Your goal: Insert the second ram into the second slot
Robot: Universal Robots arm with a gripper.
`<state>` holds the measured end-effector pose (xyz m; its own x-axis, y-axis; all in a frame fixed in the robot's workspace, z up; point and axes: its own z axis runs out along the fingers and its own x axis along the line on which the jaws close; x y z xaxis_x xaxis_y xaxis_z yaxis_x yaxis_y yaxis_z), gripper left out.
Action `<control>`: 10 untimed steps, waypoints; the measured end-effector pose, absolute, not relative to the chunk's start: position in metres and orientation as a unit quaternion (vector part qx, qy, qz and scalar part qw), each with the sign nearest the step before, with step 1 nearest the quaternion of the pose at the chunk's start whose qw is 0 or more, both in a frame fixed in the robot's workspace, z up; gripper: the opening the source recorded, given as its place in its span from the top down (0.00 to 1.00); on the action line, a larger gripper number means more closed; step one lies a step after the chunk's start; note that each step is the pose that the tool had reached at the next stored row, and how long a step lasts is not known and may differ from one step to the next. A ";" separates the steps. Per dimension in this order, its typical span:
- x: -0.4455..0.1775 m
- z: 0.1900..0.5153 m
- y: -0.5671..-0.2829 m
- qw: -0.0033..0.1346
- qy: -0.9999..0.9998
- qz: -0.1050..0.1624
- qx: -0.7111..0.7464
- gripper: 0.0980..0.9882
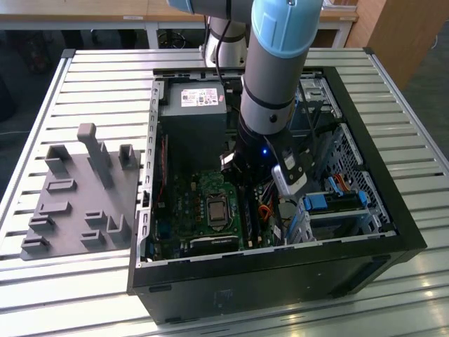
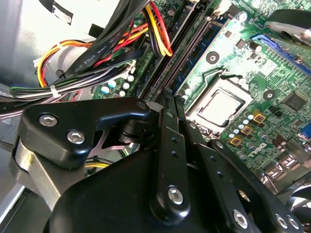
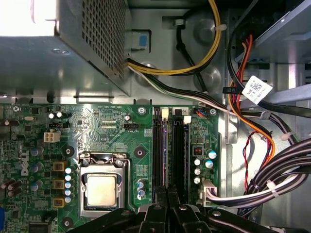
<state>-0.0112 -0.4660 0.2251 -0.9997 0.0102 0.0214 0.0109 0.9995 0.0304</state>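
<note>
The second ram (image 3: 164,145) seems to stand in the memory slots (image 3: 180,145) just beside the CPU socket (image 3: 101,189); you can't tell whether it's fully seated. Your gripper (image 3: 167,194), fingers drawn together and holding nothing visible, sits over the slots' end beside the socket. Pressing off-centre there could tilt the stick or strain its slot.

Open black computer case (image 1: 280,277) lies on slatted metal table (image 1: 91,77). Green motherboard (image 1: 184,210) inside, bare silver processor (image 3: 101,190) in socket near its middle. Grey power supply (image 1: 193,112) at case's far end — perforated side wall shows in first wrist view. Bundled cables (image 3: 214,39), yellow, orange, black, run beside motherboard. Blue drive-bay latches (image 1: 335,201) toward exterior view's right. Grey fixture tray (image 1: 77,203) with upright posts sits on table at exterior view's left, just beside case.
</note>
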 end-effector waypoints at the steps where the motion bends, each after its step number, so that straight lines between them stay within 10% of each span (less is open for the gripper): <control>1: -0.011 0.225 -0.466 0.011 -1.000 -0.015 -0.006 0.97; 10: -0.011 0.222 -0.466 0.011 -1.000 -0.015 -0.005 0.97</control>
<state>-0.0113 -0.4661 0.2221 -0.9997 0.0100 0.0214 0.0106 0.9995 0.0301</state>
